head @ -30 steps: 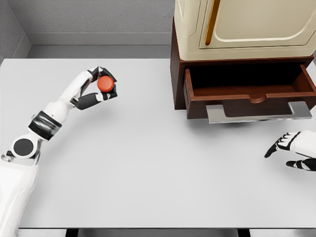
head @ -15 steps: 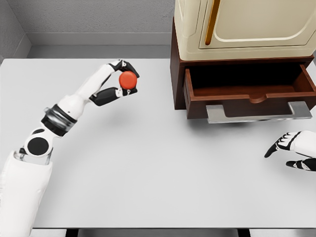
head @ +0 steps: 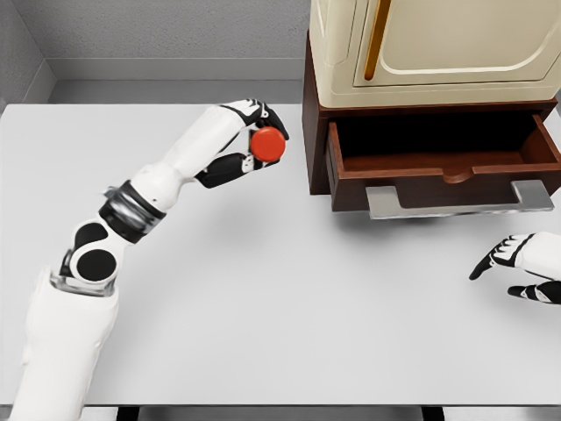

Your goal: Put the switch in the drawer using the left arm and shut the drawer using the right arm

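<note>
Left hand [head: 250,140] is clamped on the red switch [head: 267,145], at 9 o'clock from the open drawer [head: 443,167]; right hand [head: 517,263] sits relaxed, fingers apart.

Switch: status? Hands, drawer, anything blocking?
Left hand shut on red switch, held above the table, left of the cabinet. Right hand open, low right. Drawer open, nothing visible inside. Nothing in the way.
</note>
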Motion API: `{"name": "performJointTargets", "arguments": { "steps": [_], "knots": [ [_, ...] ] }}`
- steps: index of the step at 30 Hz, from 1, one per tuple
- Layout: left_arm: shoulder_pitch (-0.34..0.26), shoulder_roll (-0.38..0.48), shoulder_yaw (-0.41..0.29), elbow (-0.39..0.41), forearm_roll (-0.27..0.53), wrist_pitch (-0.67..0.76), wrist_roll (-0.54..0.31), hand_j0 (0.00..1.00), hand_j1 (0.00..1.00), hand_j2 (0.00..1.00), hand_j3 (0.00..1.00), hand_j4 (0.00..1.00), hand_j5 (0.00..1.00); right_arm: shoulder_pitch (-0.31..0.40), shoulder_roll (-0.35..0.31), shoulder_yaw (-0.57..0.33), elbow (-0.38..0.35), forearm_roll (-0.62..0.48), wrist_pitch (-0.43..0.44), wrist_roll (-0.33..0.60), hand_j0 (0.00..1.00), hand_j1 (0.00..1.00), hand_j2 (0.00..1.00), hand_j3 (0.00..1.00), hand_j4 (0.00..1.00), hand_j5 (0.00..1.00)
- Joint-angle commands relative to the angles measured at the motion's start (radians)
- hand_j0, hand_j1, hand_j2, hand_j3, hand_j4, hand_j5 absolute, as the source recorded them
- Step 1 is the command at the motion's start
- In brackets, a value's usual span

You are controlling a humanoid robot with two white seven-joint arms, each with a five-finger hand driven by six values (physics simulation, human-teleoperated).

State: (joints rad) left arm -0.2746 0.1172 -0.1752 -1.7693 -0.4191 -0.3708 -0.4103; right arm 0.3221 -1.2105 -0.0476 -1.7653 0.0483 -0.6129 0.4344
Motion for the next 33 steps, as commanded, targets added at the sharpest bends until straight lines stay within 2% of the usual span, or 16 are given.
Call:
{"name": "performJointTargets", "arguments": {
  "steps": [1, 4, 11, 14, 16, 19, 22, 23, 30, 33],
  "knots": [
    [0.000, -0.021, -0.006, -0.016, -0.027, 0.001, 0.001, 0.28, 0.28, 0.28, 0.28, 0.28, 0.28, 0.000, -0.003, 0.000, 0.000, -0.007, 0.002, 0.000, 0.67, 0.67, 0.67, 0.67, 0.67, 0.67],
    [-0.008, -0.042, -0.007, -0.016, -0.075, 0.000, 0.001, 0.28, 0.28, 0.28, 0.28, 0.28, 0.28, 0.000, -0.003, 0.000, 0.000, -0.007, 0.002, 0.000, 0.67, 0.67, 0.67, 0.67, 0.67, 0.67],
    [-0.054, -0.065, -0.092, -0.018, -0.142, 0.000, 0.005, 0.28, 0.28, 0.28, 0.28, 0.28, 0.28, 0.000, -0.001, 0.000, 0.000, -0.007, 0.002, 0.000, 0.67, 0.67, 0.67, 0.67, 0.67, 0.67],
    [-0.063, -0.116, -0.104, -0.018, -0.219, 0.000, 0.005, 0.28, 0.28, 0.28, 0.28, 0.28, 0.28, -0.002, -0.003, 0.000, 0.000, -0.008, 0.002, 0.001, 0.67, 0.67, 0.67, 0.67, 0.67, 0.67],
    [-0.081, -0.117, -0.125, -0.018, -0.234, 0.001, 0.005, 0.28, 0.28, 0.28, 0.28, 0.28, 0.28, -0.002, -0.007, 0.000, 0.000, -0.016, 0.002, 0.001, 0.67, 0.67, 0.67, 0.67, 0.67, 0.67],
    [-0.087, -0.117, -0.139, -0.016, -0.300, 0.001, 0.005, 0.28, 0.28, 0.28, 0.28, 0.28, 0.28, -0.002, -0.007, 0.000, 0.000, -0.019, 0.002, 0.001, 0.66, 0.66, 0.66, 0.66, 0.66, 0.66],
    [-0.104, -0.117, -0.142, -0.016, -0.331, 0.001, 0.005, 0.28, 0.28, 0.28, 0.28, 0.28, 0.28, -0.002, -0.009, 0.000, 0.000, -0.019, 0.002, 0.001, 0.66, 0.66, 0.66, 0.66, 0.66, 0.66],
    [-0.114, -0.117, -0.167, -0.015, -0.343, 0.003, 0.005, 0.28, 0.28, 0.28, 0.28, 0.28, 0.28, -0.002, -0.009, 0.000, 0.000, -0.019, 0.002, 0.001, 0.66, 0.66, 0.66, 0.66, 0.66, 0.66],
    [-0.155, -0.117, -0.198, -0.002, -0.348, 0.006, 0.005, 0.28, 0.28, 0.28, 0.28, 0.28, 0.28, -0.005, -0.009, 0.000, 0.000, -0.025, 0.002, 0.001, 0.67, 0.67, 0.67, 0.67, 0.67, 0.67],
    [-0.172, -0.117, -0.210, 0.002, -0.385, 0.010, 0.005, 0.28, 0.28, 0.28, 0.28, 0.28, 0.28, -0.005, -0.020, 0.000, 0.000, -0.041, 0.002, 0.009, 0.67, 0.67, 0.67, 0.67, 0.67, 0.67]
  ]
}}
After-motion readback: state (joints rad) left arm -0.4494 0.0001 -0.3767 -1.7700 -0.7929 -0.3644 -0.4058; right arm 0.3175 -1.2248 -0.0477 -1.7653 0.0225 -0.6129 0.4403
